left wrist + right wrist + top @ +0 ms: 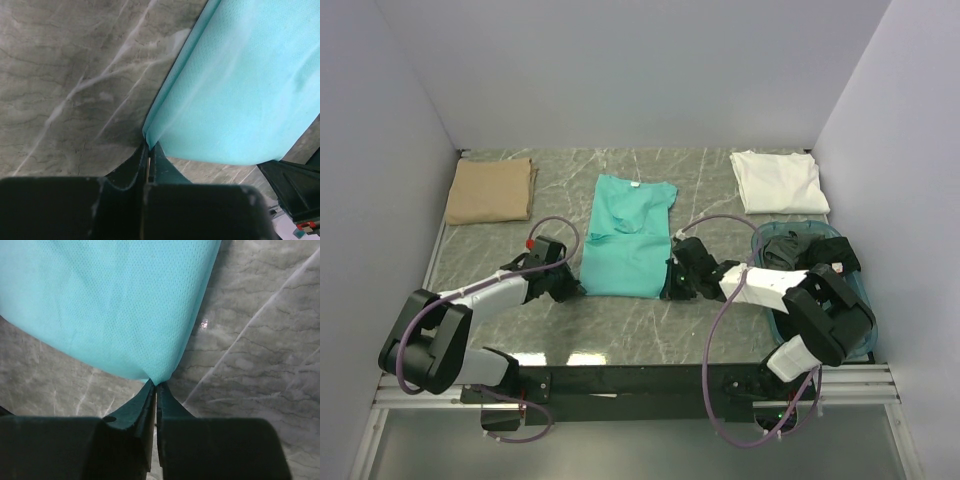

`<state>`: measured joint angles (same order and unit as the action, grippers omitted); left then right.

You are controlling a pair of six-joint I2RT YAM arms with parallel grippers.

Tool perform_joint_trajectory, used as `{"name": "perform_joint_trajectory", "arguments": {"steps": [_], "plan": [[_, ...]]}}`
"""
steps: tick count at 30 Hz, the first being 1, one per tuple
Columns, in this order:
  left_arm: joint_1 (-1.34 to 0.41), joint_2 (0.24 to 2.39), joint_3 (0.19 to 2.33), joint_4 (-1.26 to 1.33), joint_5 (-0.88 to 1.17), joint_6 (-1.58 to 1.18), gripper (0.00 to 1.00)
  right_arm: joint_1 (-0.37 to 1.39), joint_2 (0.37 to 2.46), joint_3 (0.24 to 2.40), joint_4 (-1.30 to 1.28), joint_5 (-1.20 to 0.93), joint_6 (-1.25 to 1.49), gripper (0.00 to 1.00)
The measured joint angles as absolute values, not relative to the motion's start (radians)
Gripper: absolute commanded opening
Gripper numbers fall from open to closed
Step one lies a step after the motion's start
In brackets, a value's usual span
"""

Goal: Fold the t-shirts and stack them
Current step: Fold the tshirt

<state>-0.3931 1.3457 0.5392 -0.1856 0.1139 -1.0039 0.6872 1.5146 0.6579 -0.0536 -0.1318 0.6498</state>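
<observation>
A teal t-shirt (628, 238) lies partly folded lengthwise in the middle of the marble table. My left gripper (572, 288) is shut on its near left corner; the left wrist view shows the cloth (240, 90) pinched at the fingertips (148, 146). My right gripper (670, 287) is shut on its near right corner; the right wrist view shows the cloth (110, 305) pinched at the tips (155, 384). A folded tan t-shirt (491, 190) lies at the back left. A folded white t-shirt (778, 181) lies at the back right. Dark grey t-shirts (805, 252) lie in a tub.
A blue-green plastic tub (860, 290) stands at the right, under my right arm. Grey walls close in the table on the left, back and right. The table's near edge has a metal rail (640, 385) holding both arm bases.
</observation>
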Motion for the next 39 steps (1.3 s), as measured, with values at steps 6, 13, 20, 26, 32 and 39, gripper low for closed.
{"name": "perform_joint_trajectory", "arguments": {"steps": [6,13,20,26,32,39], "plan": [[-0.402,1.326,0.526,-0.184,0.108,-1.005,0.01,0.722,1.484,0.65,-0.083,-0.123,0.649,0.05],[-0.475,1.126,0.428,-0.304,0.064,-1.033,0.01,0.83,1.328,0.599,-0.177,-0.118,0.662,0.03],[-0.57,0.759,0.402,-0.517,0.007,-1.114,0.01,0.933,1.103,0.553,-0.28,-0.182,0.69,0.01],[-0.578,0.608,0.513,-0.65,-0.039,-1.14,0.01,0.949,0.959,0.572,-0.36,-0.265,0.682,0.0],[-0.58,0.667,0.639,-0.69,-0.104,-1.146,0.01,0.937,0.947,0.623,-0.391,-0.333,0.662,0.0],[-0.58,0.837,0.763,-0.691,-0.167,-1.135,0.01,0.82,0.947,0.636,-0.389,-0.441,0.628,0.0]]}}
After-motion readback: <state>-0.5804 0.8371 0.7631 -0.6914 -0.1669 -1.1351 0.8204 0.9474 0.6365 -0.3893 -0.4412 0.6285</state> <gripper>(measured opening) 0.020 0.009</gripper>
